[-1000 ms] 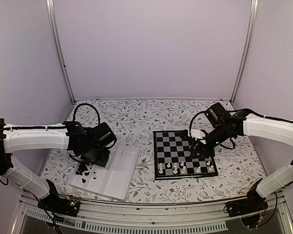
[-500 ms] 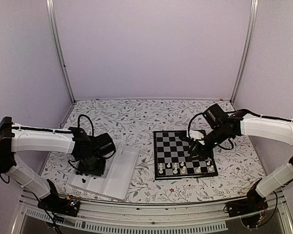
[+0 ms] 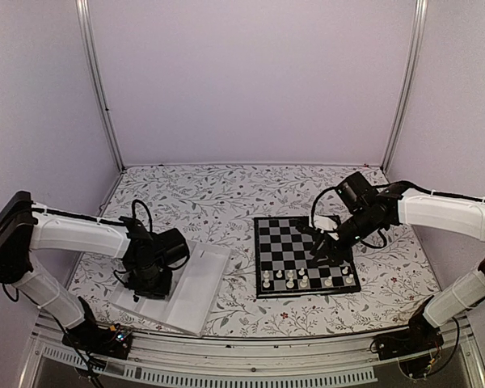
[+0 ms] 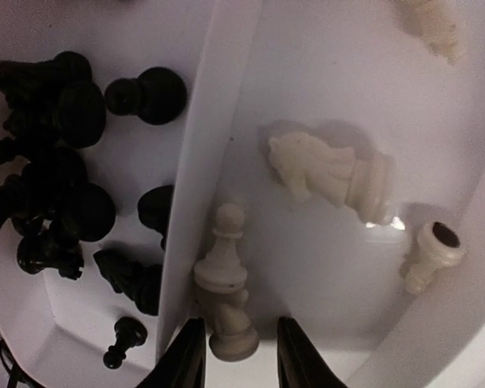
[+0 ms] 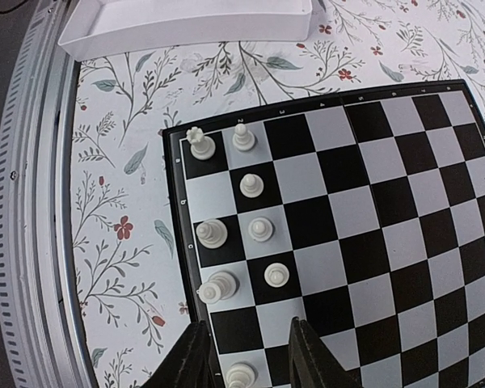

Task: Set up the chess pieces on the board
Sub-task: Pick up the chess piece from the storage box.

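Observation:
The board lies right of centre with several cream-white pieces on its two near rows. They also show in the right wrist view on the board. My right gripper hovers over the board's right part, open and empty. My left gripper is down in the white tray. In the left wrist view it is open, its fingers either side of the base of a cream pawn-like piece lying against the divider. A cream knight lies nearby. Black pieces fill the left compartment.
The tray's divider wall runs beside the left finger. Another small cream piece lies by the tray's right wall. The tray's corner shows in the right wrist view. The floral tablecloth covers the table.
My left gripper has moved nearer and lower into the tray, hiding the black pieces in the top view. My right gripper stayed almost still over the board.

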`<state>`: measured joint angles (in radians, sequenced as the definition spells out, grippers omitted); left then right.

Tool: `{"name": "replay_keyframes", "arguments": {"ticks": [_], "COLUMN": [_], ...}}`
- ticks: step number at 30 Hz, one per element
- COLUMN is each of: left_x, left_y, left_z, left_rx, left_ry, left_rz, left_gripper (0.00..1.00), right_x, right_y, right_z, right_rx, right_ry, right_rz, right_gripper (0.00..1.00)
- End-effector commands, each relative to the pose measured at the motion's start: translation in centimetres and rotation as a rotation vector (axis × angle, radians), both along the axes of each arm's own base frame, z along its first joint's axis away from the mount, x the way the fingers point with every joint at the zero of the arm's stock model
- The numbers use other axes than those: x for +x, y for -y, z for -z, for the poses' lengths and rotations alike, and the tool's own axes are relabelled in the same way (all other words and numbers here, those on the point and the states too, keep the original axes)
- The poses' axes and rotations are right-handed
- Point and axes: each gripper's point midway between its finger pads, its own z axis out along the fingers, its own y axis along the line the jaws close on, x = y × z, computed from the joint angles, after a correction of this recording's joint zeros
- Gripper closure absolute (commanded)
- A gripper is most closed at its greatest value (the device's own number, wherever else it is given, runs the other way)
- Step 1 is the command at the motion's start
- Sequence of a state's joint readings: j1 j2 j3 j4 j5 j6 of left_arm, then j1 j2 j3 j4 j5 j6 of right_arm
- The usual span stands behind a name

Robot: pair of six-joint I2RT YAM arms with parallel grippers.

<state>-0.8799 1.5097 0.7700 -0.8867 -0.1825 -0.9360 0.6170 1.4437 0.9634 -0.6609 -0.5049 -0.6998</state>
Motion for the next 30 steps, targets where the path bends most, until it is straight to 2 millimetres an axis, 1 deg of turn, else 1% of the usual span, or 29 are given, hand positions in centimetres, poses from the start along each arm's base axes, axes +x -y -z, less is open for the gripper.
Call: {"name": "replay_keyframes", "arguments": {"ticks": [1, 5, 10, 13, 15, 17, 19, 23, 25, 28, 30], "left_x": [0.4, 0.4, -0.2, -0.4, -0.1, 0.4, 1.2, 3.7, 4.8, 6.2, 7.1], "left_y": [-0.5, -0.9, -0.9, -0.8, -0.3, 0.6, 1.5, 4.9, 7.0, 9.9, 11.4], "left_z": [0.9, 1.4, 1.7, 1.3, 0.6, -0.6, -2.4, -7.1, -9.2, -11.7, -13.3], "left_rx": [0.01, 0.022, 0.022, 0.017, 0.005, -0.018, -0.041, -0.094, -0.127, -0.18, -0.202], "left_ry": [-0.013, -0.027, -0.065, -0.073, -0.067, -0.041, 0.012, 0.18, 0.268, 0.385, 0.464], "left_rz": [-0.019, -0.025, -0.016, 0.0, 0.024, 0.066, 0.11, 0.262, 0.344, 0.452, 0.509], "left_gripper": [0.68, 0.71, 0.84, 0.89, 0.9, 0.92, 0.92, 0.93, 0.93, 0.94, 0.94], "right_x": [0.3, 0.3, 0.3, 0.4, 0.5, 0.8, 1.4, 3.0, 3.8, 4.6, 4.8], "right_y": [-0.6, -0.6, -0.7, -0.9, -1.1, -1.5, -2.0, -3.2, -4.0, -5.6, -6.9], "right_z": [-0.5, -0.5, -0.5, -0.8, -1.2, -1.9, -3.1, -5.7, -7.0, -8.5, -9.2], "right_rx": [0.026, 0.025, 0.026, 0.032, 0.044, 0.058, 0.079, 0.131, 0.164, 0.22, 0.26], "right_ry": [0.003, 0.003, -0.003, 0.0, -0.003, -0.004, 0.009, 0.025, 0.02, -0.034, -0.109], "right_rz": [-0.006, -0.005, -0.005, -0.006, -0.009, -0.006, 0.004, 0.034, 0.046, 0.051, 0.043], "right_gripper": [0.65, 0.65, 0.65, 0.65, 0.65, 0.65, 0.65, 0.65, 0.65, 0.64, 0.64]}}
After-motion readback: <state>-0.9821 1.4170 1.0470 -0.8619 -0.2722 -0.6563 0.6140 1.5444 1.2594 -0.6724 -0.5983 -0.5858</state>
